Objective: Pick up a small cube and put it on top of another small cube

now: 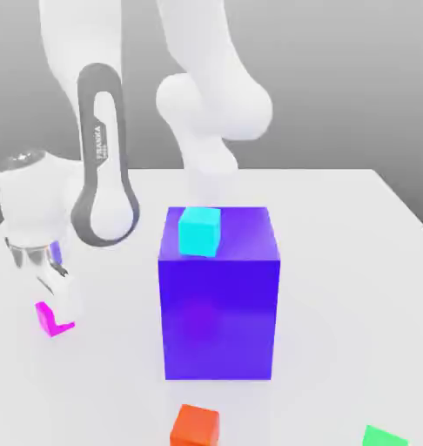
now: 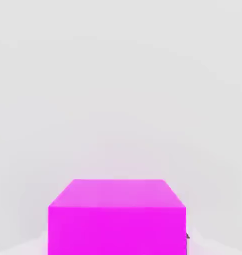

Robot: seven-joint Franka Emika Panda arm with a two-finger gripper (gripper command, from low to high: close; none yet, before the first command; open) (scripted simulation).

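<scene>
A small magenta cube (image 1: 48,320) lies on the white table at the exterior view's left. My gripper (image 1: 58,300) is low over it, and part of the hand covers the cube's upper right side. In the hand view the magenta cube (image 2: 117,219) is close up, resting on the table. A small cyan cube (image 1: 200,231) sits on top of a large blue block (image 1: 219,305) in the middle of the table.
A small orange cube (image 1: 195,426) lies in front of the blue block. A small green cube (image 1: 385,436) sits at the exterior view's lower right corner. The white table (image 1: 354,261) stretches away right of the block. My arm's white links rise behind the block.
</scene>
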